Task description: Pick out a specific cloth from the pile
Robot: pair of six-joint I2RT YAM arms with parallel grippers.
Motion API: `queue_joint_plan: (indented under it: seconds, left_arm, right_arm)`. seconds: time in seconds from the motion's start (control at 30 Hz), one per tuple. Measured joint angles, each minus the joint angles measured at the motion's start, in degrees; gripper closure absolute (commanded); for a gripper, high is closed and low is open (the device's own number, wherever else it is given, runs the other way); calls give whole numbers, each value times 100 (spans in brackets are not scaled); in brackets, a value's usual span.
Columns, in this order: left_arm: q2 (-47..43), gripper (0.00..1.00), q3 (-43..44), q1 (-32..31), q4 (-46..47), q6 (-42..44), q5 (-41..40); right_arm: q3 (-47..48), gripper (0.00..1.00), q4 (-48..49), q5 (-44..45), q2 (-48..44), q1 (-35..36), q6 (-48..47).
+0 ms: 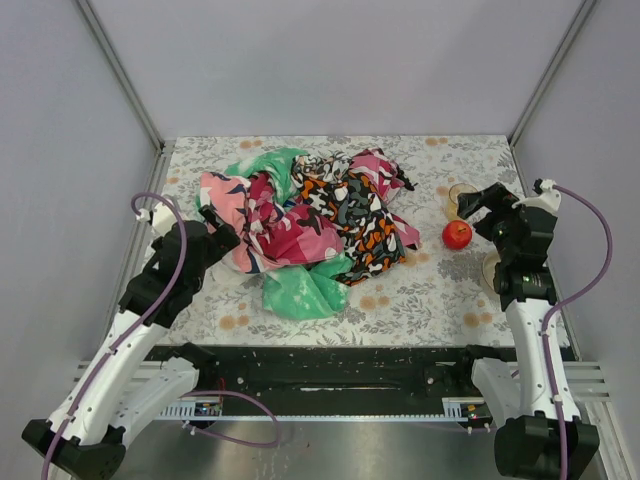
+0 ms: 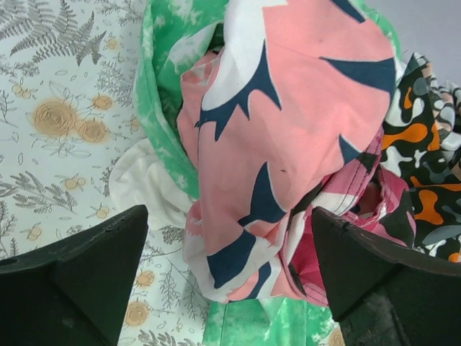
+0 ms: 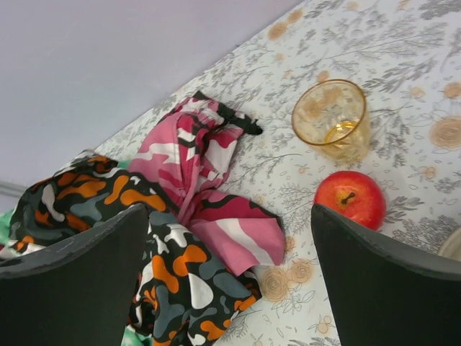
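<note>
The pile (image 1: 310, 225) of printed cloths lies mid-table: green-white, pink floral, orange-black-grey camouflage and pink camouflage. A corner of the plain white cloth (image 2: 144, 184) peeks out from under the green cloth (image 2: 162, 137) at the pile's left edge, and the rest of it is hidden. My left gripper (image 1: 215, 235) is open and empty and hovers over that left edge, its jaws (image 2: 229, 216) spread around the pink floral cloth (image 2: 288, 137). My right gripper (image 1: 480, 200) is open and empty above the table right of the pile. Its wrist view (image 3: 229, 213) looks down on the camouflage cloths.
A red apple (image 1: 457, 235) lies right of the pile, also in the right wrist view (image 3: 351, 199). An amber plastic cup (image 1: 460, 197) stands behind it (image 3: 333, 119). A pale round object (image 1: 495, 270) sits partly hidden under the right arm. Grey walls enclose the table.
</note>
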Motion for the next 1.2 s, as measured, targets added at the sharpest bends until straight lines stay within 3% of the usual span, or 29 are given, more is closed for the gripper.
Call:
queue_joint_plan:
  seconds: [0.3, 0.53, 0.77, 0.97, 1.2]
  left_arm:
    - [-431, 1, -468, 0, -404, -564, -221]
    - [-1086, 1, -1191, 0, -1276, -1648, -404]
    - [-1456, 1, -2107, 0, -1523, -2323, -254]
    - [-1032, 1, -2874, 0, -1290, -2616, 122]
    - [-608, 1, -3246, 11, -170, -2435, 472]
  right_arm:
    - [-442, 1, 999, -1209, -136, 0, -17]
    - [-155, 1, 1309, -2564, 590, 140, -66]
    - [459, 1, 745, -2280, 1121, 1954, -957]
    - [481, 1, 621, -2238, 1137, 2332, -1440]
    - [577, 1, 463, -1991, 1266, 3567, -2350]
